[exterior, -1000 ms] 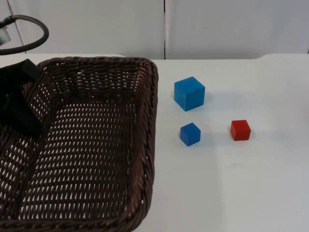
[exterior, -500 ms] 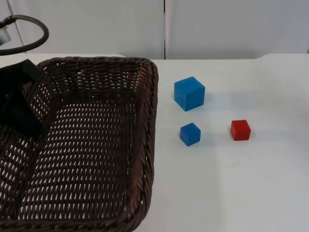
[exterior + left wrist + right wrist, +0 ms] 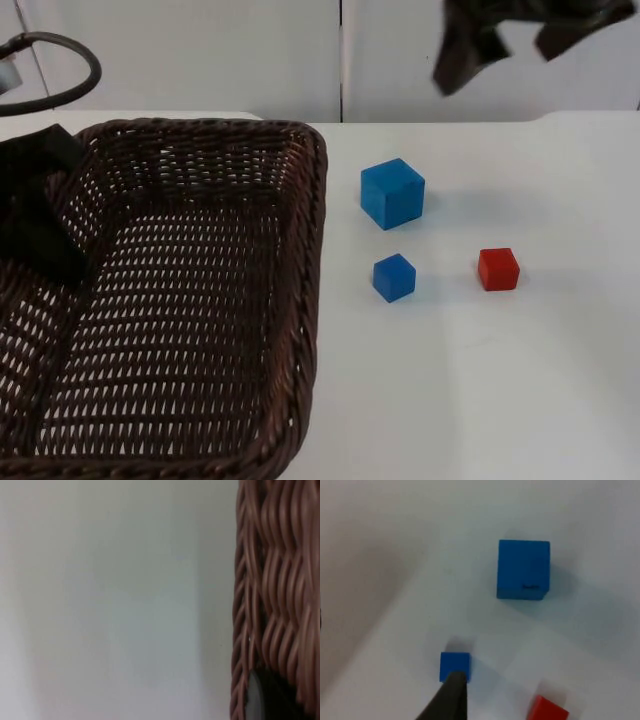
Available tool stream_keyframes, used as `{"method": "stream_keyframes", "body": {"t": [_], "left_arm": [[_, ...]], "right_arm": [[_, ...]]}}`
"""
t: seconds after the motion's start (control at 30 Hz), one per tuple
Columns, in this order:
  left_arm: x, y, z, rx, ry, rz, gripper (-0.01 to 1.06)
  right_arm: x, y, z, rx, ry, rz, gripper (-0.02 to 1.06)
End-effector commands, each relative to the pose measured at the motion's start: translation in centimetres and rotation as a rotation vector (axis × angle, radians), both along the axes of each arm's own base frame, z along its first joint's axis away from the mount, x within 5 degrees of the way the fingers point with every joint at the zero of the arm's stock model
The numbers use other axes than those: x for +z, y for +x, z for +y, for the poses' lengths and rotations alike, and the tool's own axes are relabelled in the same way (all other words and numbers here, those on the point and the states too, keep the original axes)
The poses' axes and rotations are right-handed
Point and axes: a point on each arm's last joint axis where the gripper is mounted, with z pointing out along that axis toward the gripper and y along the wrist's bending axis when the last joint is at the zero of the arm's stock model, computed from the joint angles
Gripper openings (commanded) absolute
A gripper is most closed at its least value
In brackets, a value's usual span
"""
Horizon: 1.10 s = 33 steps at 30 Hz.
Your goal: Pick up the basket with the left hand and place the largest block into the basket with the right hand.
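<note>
The dark brown wicker basket point(image 3: 318, 250) takes up the left of the top view, held up off the table. My left gripper point(image 3: 45, 235) is shut on its left rim; the left wrist view shows the weave point(image 3: 270, 605) close up beside a black fingertip point(image 3: 262, 700). The largest block, a blue cube point(image 3: 392, 193), stands on the table right of the basket and also appears in the right wrist view point(image 3: 523, 569). My right gripper point(image 3: 515, 40) hangs open, high above the table behind that cube, with nothing between its fingers.
A small blue cube point(image 3: 394, 277) sits just in front of the large one, with a small red cube point(image 3: 498, 269) to its right. Both appear in the right wrist view, blue point(image 3: 454, 666) and red point(image 3: 547, 709). White table extends to the right and front.
My right gripper has come into the top view at the upper right. The basket has not shifted in the left gripper's hold. The blocks have not moved.
</note>
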Motion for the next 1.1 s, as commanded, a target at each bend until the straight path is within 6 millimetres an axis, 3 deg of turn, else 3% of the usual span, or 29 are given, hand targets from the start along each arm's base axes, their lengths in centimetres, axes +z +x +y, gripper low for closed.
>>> {"method": "stream_keyframes", "body": {"t": [0.0, 0.23, 1.07], "left_arm": [[0.4, -0.1, -0.2, -0.002, -0.01, -0.01, 0.0], [0.4, 0.0, -0.1, 0.003, -0.001, -0.021, 0.0], [0.3, 0.0, 0.0, -0.001, 0.011, -0.02, 0.0]], "right_arm": [[-0.5, 0.5, 1.0, 0.028, -0.013, -0.015, 1.05], [-4.3, 3.2, 2.7, 0.028, 0.014, -0.068, 1.05], [-12.2, 7.6, 4.8, -0.045, 0.063, -0.065, 1.05]]}}
